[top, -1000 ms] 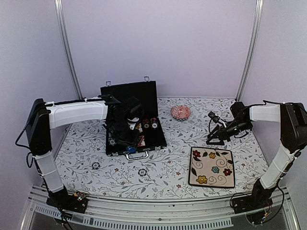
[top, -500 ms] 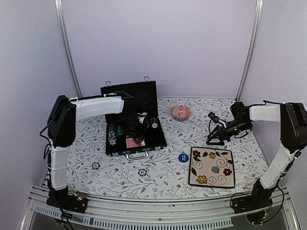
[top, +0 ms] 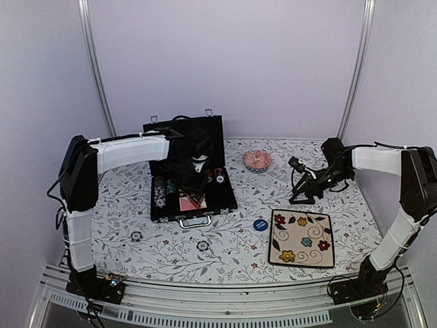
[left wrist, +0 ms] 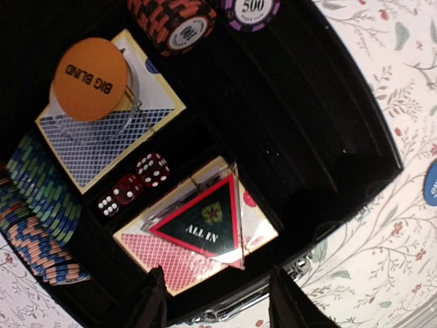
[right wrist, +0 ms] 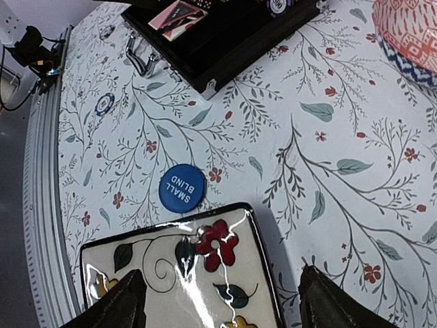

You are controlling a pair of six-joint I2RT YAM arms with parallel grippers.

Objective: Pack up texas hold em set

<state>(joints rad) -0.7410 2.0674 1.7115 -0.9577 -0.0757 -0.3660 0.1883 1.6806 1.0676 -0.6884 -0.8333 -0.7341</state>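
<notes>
Black rectangular briefcase-style case [top: 218, 198] lies open at 10 o'clock of table centre in the top view, lid up at the back, silver handle [top: 195, 221] toward 6 o'clock. Left gripper [left wrist: 217, 306] hangs over the case's near compartments, fingers [left wrist: 153, 304] spread, nothing between them.

Under it in the left wrist view: triangular black-and-red "ALL IN" plaque [left wrist: 201, 222] lies on a red-backed card deck [left wrist: 174, 266]. Three small red dice [left wrist: 133, 186] sit in the slot at 10 o'clock of the plaque. Round orange "BIG BLIND" button [left wrist: 91, 78] rests on a blue-backed card deck [left wrist: 102, 147] at 11 o'clock. Blue and green poker chip rows [left wrist: 37, 205] are at 9 o'clock (edge-on in their trough). Orange-black chip stack [left wrist: 174, 20] and purple "500" chip [left wrist: 254, 7] are at 12 o'clock.

Round blue "SMALL BLIND" button [right wrist: 181, 186] is outside the case, flat on the floral tablecloth [right wrist: 328, 137]. It lies just off the 10 o'clock corner of the cream square plate with flowers [right wrist: 153, 239], not touching it. Right gripper [right wrist: 222, 301] hovers by that plate's 12 o'clock edge, fingers wide apart, empty.

Loose chip [top: 136, 236] lies on the cloth at 7 o'clock of the case, second loose chip [top: 203, 244] at 6 o'clock. Small pink patterned bowl [top: 257, 160] sits at 2 o'clock of the case.
</notes>
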